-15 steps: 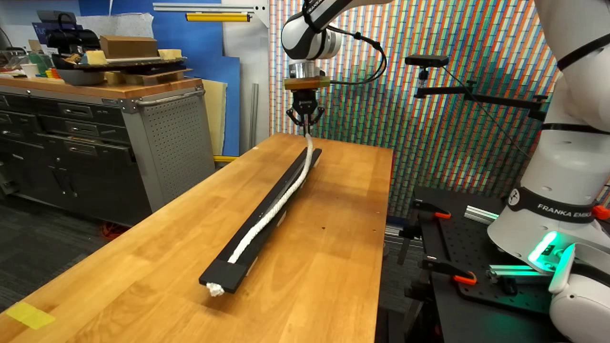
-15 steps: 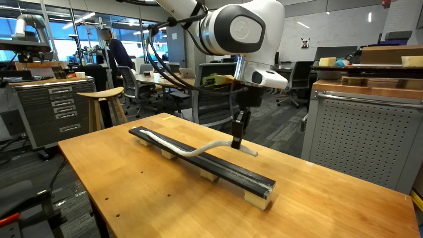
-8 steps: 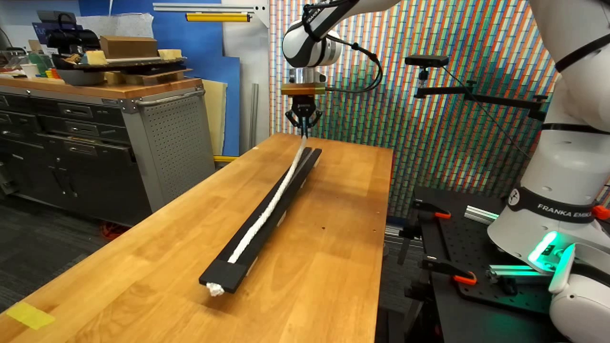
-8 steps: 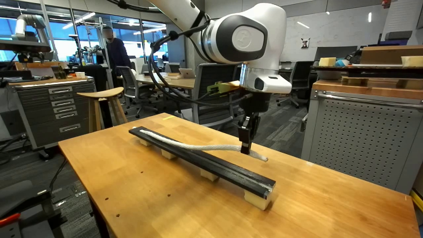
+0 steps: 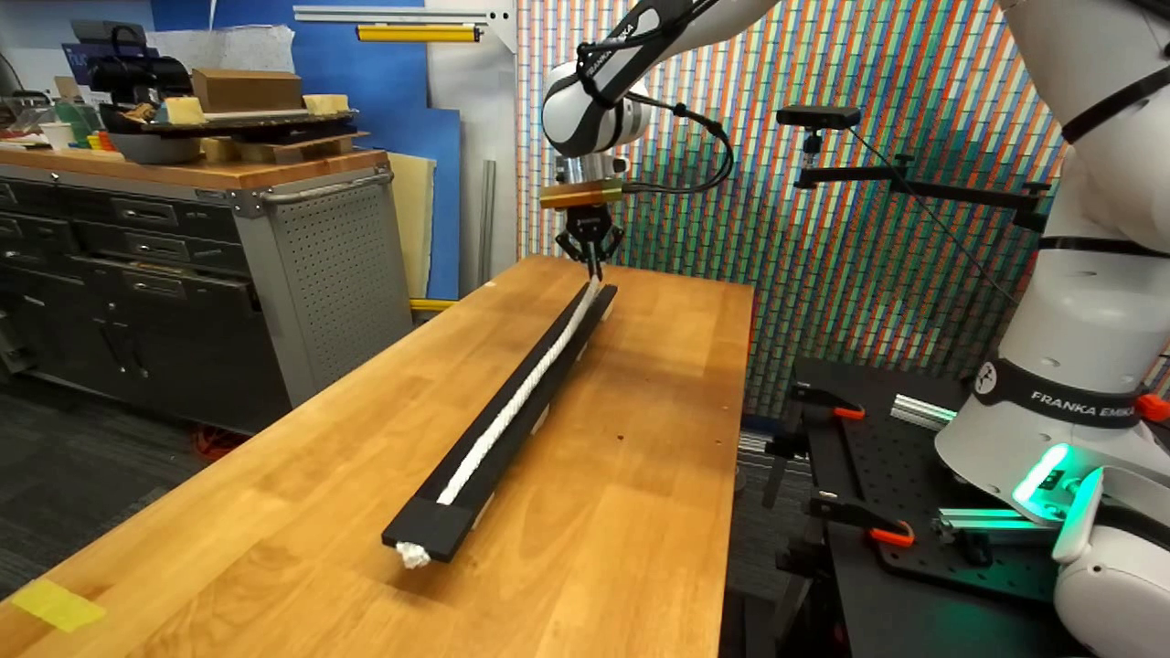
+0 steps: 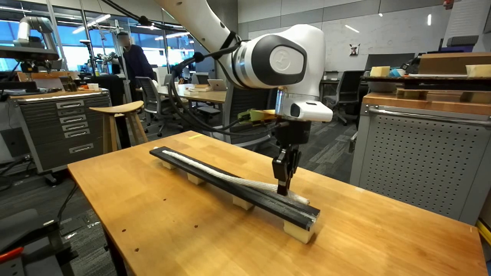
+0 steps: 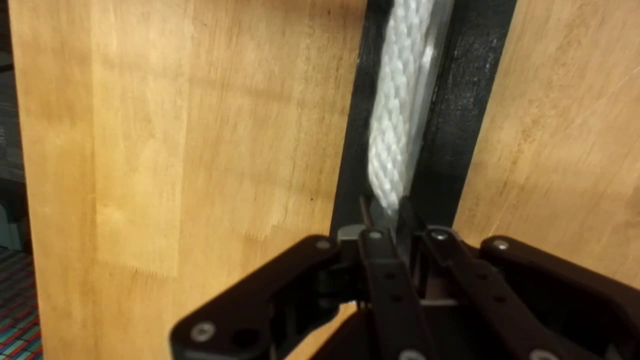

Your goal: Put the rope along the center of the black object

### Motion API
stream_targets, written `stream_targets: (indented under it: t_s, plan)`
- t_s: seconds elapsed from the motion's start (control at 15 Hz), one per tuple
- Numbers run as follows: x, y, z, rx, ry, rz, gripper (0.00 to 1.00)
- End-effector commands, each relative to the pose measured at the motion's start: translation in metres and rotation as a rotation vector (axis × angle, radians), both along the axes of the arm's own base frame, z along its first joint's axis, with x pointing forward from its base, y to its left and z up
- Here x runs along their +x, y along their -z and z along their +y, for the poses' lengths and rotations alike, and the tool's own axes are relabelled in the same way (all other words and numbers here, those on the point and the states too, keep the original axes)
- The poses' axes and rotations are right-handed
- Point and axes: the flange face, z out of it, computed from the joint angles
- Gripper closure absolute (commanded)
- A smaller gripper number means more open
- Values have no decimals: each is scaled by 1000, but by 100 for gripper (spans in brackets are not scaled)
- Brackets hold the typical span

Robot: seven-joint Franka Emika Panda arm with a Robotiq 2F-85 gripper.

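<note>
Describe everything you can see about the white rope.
The white rope looks braided, long and gently curved. It runs along the black strip, one end apparently passing under a black end piece. Near the other end, where it looks slightly raised, the gripper pinches it, a short tail sticking out beyond. Whether it touches the strip there is unclear.

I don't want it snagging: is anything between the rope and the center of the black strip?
Nothing visible is. The tool holds the white rope over the black strip; in the wrist view the strip's shiny central channel shows right alongside the rope, no object between. Beneath the tool, that view is blocked.
</note>
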Motion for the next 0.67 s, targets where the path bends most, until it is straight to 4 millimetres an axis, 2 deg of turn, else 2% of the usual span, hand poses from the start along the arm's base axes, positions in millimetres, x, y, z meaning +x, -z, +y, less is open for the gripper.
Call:
stream_targets:
  t_s: [0.0, 0.6]
  plan:
    - [-2, 6, -2, -44, 13, 43, 97]
    - [1, 21, -10, -56, 91, 26, 97]
